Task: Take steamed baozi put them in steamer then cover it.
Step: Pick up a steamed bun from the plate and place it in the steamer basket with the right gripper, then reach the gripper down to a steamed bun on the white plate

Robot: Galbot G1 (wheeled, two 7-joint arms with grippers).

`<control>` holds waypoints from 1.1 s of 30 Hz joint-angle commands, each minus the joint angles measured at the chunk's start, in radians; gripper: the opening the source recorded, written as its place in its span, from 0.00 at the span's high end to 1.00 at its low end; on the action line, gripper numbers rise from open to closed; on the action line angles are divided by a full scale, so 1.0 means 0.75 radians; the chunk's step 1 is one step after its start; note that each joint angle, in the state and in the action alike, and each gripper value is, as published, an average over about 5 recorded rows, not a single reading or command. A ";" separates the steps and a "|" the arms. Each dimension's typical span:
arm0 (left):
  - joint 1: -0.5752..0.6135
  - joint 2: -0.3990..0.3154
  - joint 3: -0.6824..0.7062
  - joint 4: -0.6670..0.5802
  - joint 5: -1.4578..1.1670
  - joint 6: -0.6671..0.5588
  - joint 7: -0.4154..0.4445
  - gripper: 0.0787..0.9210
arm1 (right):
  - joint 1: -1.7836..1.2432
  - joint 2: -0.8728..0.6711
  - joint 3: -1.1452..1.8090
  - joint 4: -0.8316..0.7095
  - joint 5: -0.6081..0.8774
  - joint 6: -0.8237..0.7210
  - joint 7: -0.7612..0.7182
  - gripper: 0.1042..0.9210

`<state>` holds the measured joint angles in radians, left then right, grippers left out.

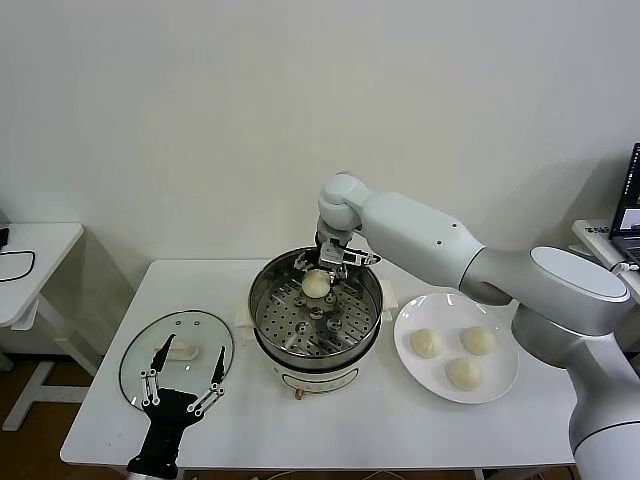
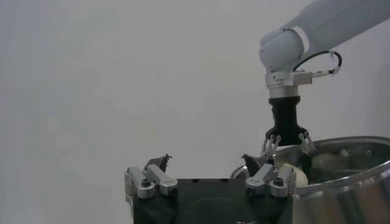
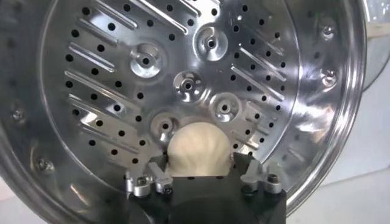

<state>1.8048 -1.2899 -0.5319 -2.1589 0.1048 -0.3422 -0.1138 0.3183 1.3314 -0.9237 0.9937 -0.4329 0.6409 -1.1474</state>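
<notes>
My right gripper (image 1: 322, 272) hangs inside the steamer (image 1: 368, 310), over the far part of its perforated floor, with its jaws spread. One baozi (image 1: 316, 284) sits right between the fingertips; in the right wrist view that baozi (image 3: 199, 149) lies on the basket floor directly under the claw, the fingers (image 3: 150, 181) standing either side of it. I judge it released, though I cannot tell whether a pad is touching its flank.

Three more baozi (image 1: 427, 343) wait on the white plate (image 1: 500, 385), off to the outer side of my right claw and nearer to me, outside the pot. These buns look soft, light and easily dented, with a smooth skin that could slip or stick to the pads. I would take each across its widest part, low on the sides, and close only until it seats, not squeeze.

My left gripper (image 1: 183, 378) is wide open too, hovering above the cover (image 1: 222, 332), which lies flat on the table at the steamer's left. The white handle (image 1: 181, 350) shows between the open fingers in the head view. The glass is stiff, heavier than a bun and breakable, with a slick rim, so the handle is the only sensible hold.

The steamer's near wall hides part of the basket floor in the head view, and my own claw body blocks the underside of the bun in the wrist view. The left wrist view shows nothing of the cover at all.
</notes>
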 commanded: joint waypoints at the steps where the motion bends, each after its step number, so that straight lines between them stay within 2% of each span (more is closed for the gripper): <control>1: 0.001 0.002 -0.001 0.002 0.000 -0.002 0.000 0.12 | 0.105 -0.135 0.018 0.148 0.257 -0.145 -0.158 0.12; 8: -0.002 0.015 0.003 -0.005 0.001 0.000 0.001 0.12 | 0.381 -0.440 -0.186 0.187 0.798 -0.642 -0.295 0.12; 11: -0.004 0.018 0.007 -0.005 0.002 0.000 0.001 0.12 | 0.414 -0.542 -0.285 0.144 0.922 -0.792 -0.283 0.12; 15: -0.011 0.019 0.014 -0.002 0.003 0.002 0.001 0.12 | 0.366 -0.653 -0.419 0.126 1.039 -0.887 -0.202 0.12; 21: -0.019 0.016 0.018 -0.001 0.005 0.009 0.001 0.12 | 0.213 -0.717 -0.524 0.134 1.058 -0.940 -0.096 0.12; 33: -0.015 0.010 0.011 0.007 0.006 0.007 0.001 0.12 | -0.039 -0.695 -0.458 0.111 0.934 -0.968 0.021 0.12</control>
<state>1.7938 -1.2828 -0.5235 -2.1565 0.1087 -0.3357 -0.1134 0.3957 0.8572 -1.2415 1.0811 0.2473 -0.0186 -1.1880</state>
